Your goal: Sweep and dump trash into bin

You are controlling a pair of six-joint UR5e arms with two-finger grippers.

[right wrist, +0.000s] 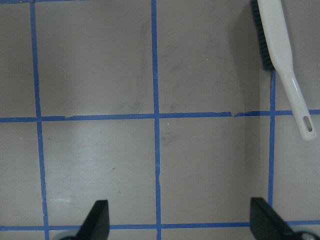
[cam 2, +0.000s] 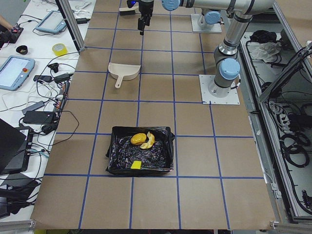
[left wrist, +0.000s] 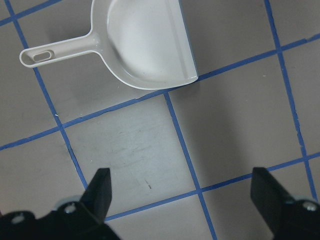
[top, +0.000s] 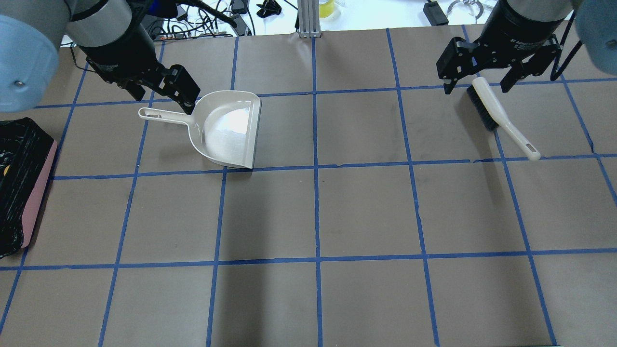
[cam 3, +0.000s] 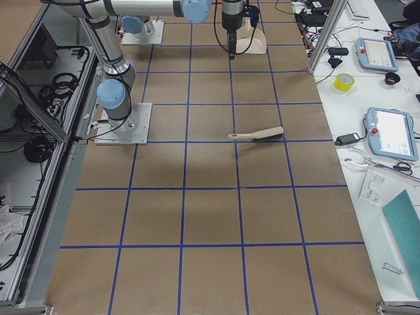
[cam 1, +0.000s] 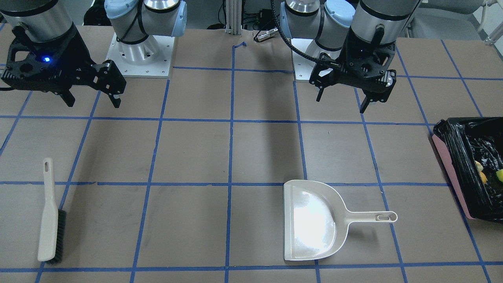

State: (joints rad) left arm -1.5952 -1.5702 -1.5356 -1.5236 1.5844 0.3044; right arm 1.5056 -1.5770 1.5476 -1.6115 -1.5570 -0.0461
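The trash lies inside the bin (cam 2: 116,151): an orange-yellow oval (cam 2: 138,139), a cream crescent (cam 2: 150,140) and a yellow wedge (cam 2: 136,165). The bin is pink-sided with a black bag and stands at the table's end on my left (cam 1: 452,169) (top: 41,188). My left gripper (cam 1: 341,103) (top: 164,99) is open and empty, raised above the table beside the dustpan's handle. My right gripper (cam 1: 93,104) (top: 477,89) is open and empty, raised over the table near the brush.
A beige dustpan (cam 1: 314,220) (top: 226,130) (left wrist: 145,45) lies flat and empty on the table. A beige hand brush with black bristles (cam 1: 49,220) (top: 496,113) (right wrist: 280,55) lies on my right side. The table has a blue tape grid.
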